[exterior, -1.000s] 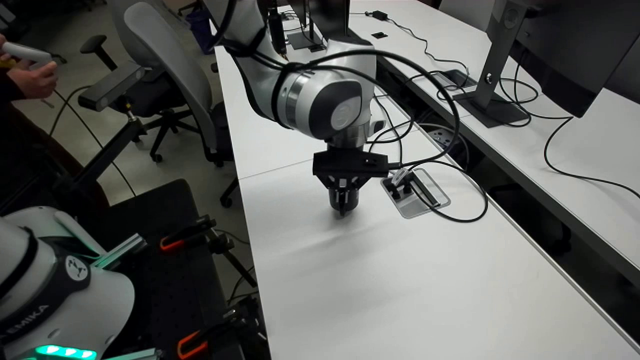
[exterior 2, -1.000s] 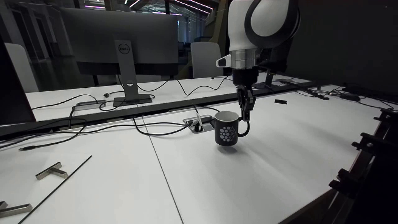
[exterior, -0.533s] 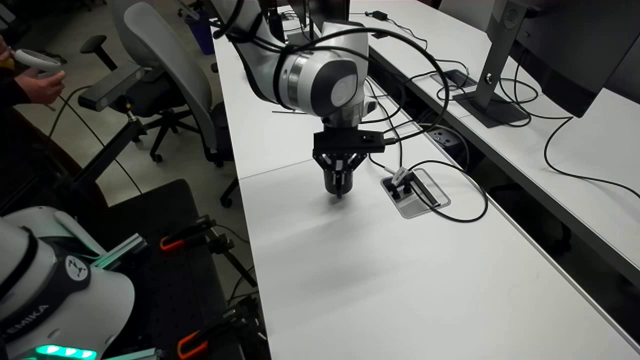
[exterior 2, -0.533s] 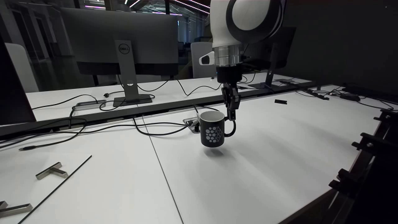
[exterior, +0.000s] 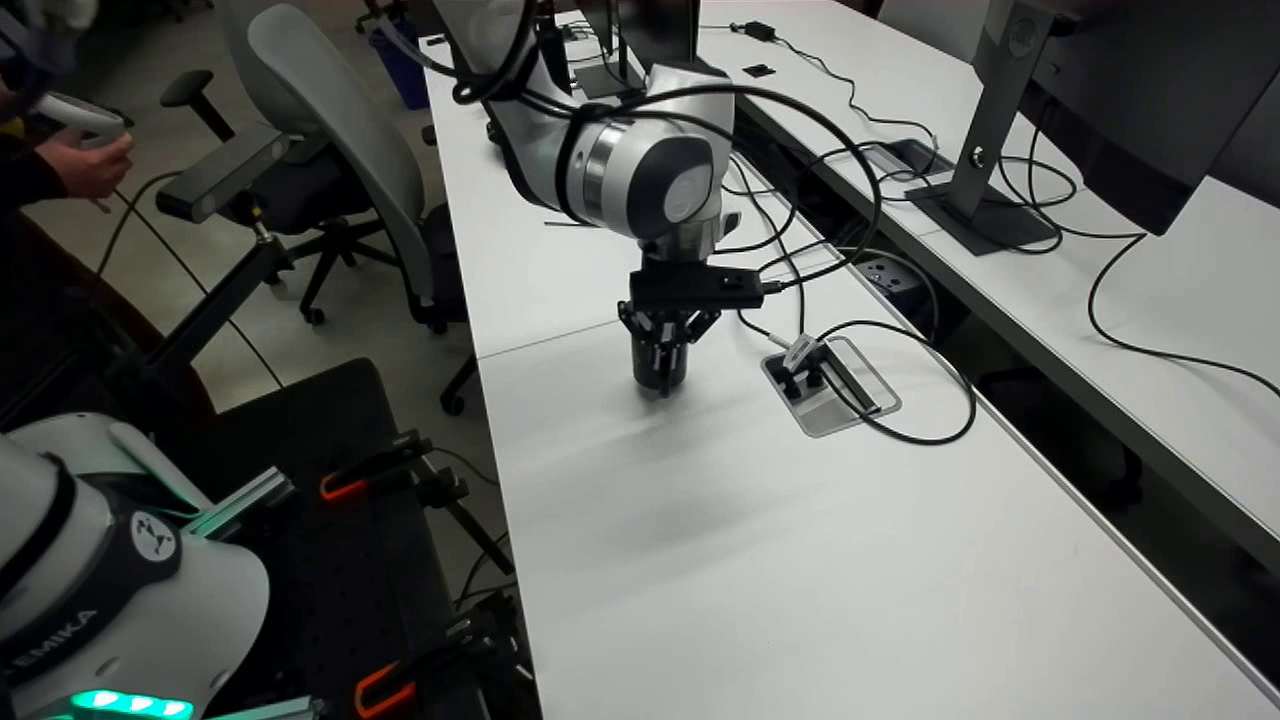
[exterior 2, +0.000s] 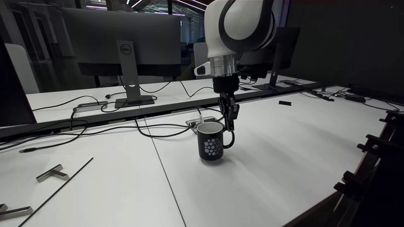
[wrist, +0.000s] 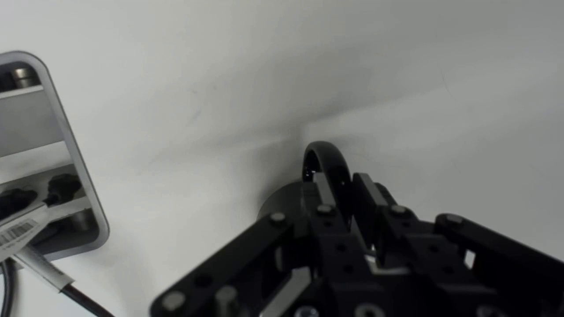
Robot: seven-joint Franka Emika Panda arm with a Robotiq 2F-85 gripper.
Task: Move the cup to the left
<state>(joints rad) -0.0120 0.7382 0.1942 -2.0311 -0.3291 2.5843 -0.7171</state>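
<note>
Cup (exterior 2: 210, 142): upright, on the near table (exterior 2: 252, 176) or just above it (a shadow lies right under the base; contact cannot be told), right of the table seam (exterior 2: 170, 186) in an exterior view.
Cup's look: black outside, pale inside, its wall printed with grey dots and linked lines; inner floor hidden.
Handle (wrist: 333, 164): black loop at the cup's side.
Gripper (wrist: 343, 187): pointing down; fingers (wrist: 374, 193) clamped on the handle, one to either side.
Arm (exterior: 610, 175): sloping in from the top of an exterior view, bent at the wrist so that its end hangs above the cup.
Outlet box (wrist: 99, 220): set into the near table, near the cup but apart from it; it holds dark plugs (wrist: 64, 187) and a cable (wrist: 83, 299) with a white label (wrist: 22, 231).
Monitor (exterior 2: 94, 37): standing on the far table (exterior 2: 167, 94), its back facing the near table.
</note>
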